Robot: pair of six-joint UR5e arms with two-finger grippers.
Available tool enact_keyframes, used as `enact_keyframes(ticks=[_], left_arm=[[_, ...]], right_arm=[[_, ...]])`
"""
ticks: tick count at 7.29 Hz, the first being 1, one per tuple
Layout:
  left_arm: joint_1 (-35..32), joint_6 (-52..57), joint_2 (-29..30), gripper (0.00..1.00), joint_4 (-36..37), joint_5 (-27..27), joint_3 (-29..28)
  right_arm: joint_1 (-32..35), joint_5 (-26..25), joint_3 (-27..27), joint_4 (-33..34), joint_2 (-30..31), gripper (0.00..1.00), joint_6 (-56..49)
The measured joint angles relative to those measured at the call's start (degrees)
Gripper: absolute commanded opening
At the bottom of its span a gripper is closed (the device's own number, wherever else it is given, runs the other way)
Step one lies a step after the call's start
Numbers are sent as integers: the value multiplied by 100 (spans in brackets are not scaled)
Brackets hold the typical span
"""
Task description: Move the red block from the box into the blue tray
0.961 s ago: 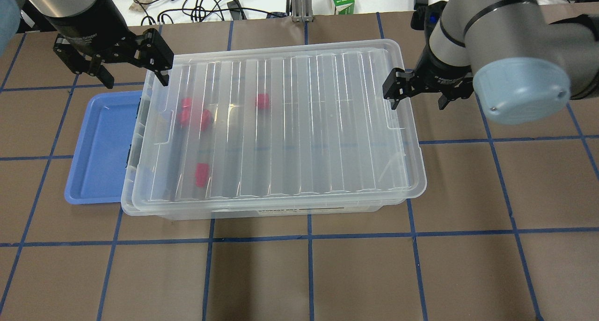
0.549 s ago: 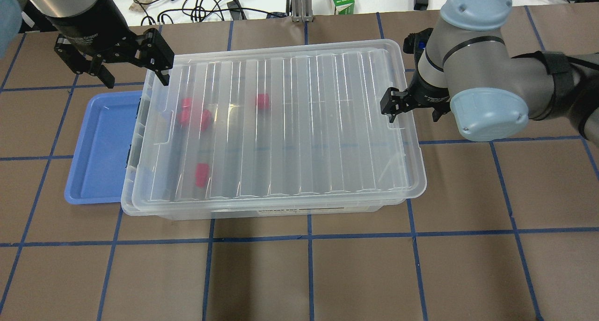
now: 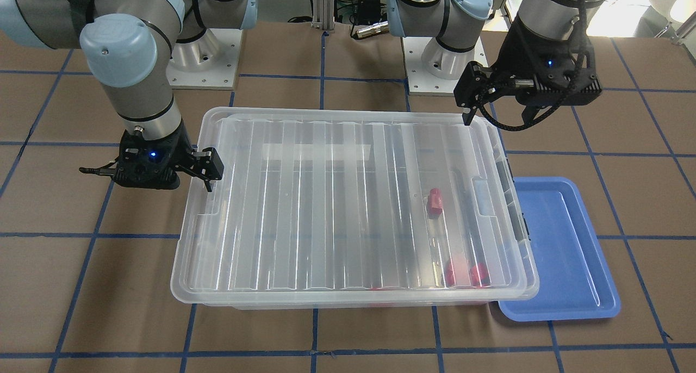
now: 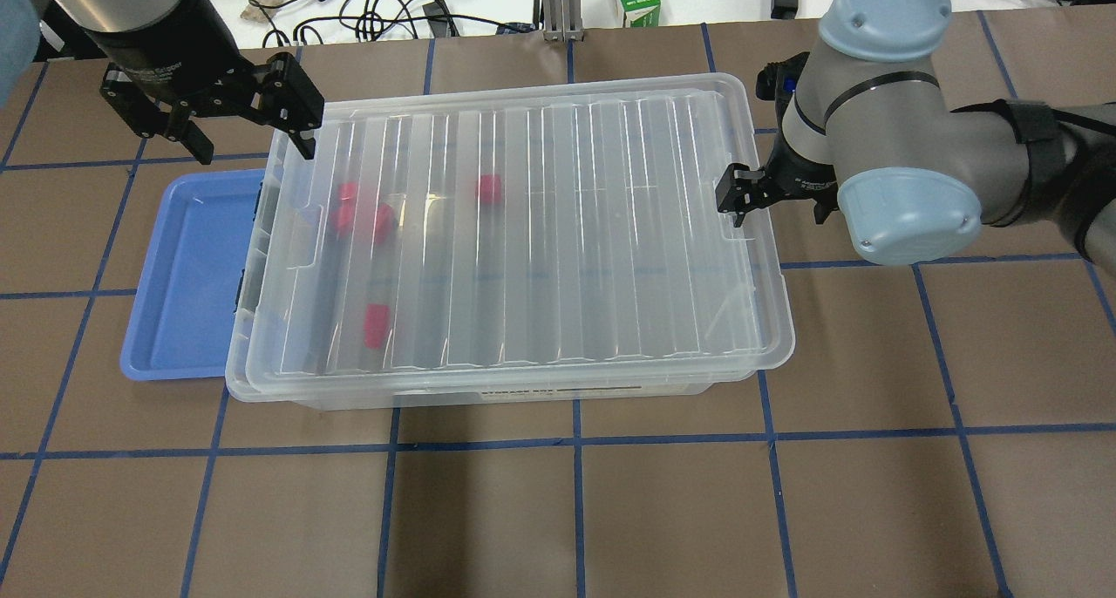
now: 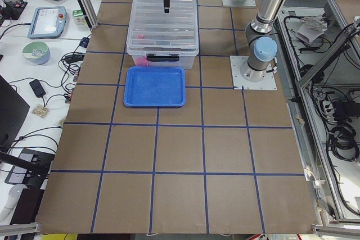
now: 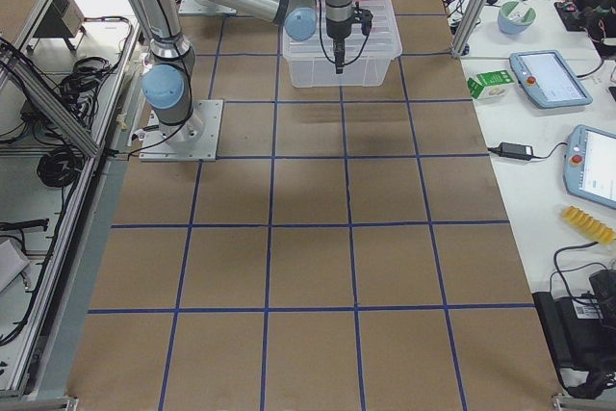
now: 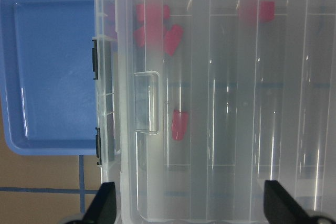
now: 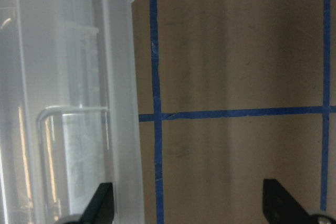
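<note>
The box (image 4: 523, 258), a clear storage bin, sits with its ribbed lid (image 3: 348, 199) on, its long side running along the worktop's far edge. The blue tray (image 4: 187, 275) lies just beside the box's end that faces the worktop's left edge; I cannot tell whether the two touch.

The red block (image 3: 434, 203) rests on the floor of the box under the lid. It is in the half toward the tray and nearer the box's wall on the robot's side. Other red pieces (image 4: 362, 217) lie in the same half, closer to the far wall.

The left gripper (image 4: 254, 150) hangs above the box's corner toward the far and left edges, its jaws spread wide and empty. The right gripper (image 4: 779, 213) sits at the box's opposite end, also spread and gripping nothing. One finger (image 8: 102, 203) is over the lid's rim beside the latch recess and the other is over the bare brown table (image 8: 236, 77).
</note>
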State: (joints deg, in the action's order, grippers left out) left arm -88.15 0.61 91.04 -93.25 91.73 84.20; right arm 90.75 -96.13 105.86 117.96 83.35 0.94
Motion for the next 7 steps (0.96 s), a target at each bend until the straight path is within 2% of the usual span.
enact_keyframes(ticks=[3,7], left_arm=[[0,0,-17,100,0,-4,0],[0,-2,-25,100,0,-4,0]], right_arm=[[-331,-484,-6,19,-21,100,-531],[-1193,-554,-11,22,-13,100,-775]])
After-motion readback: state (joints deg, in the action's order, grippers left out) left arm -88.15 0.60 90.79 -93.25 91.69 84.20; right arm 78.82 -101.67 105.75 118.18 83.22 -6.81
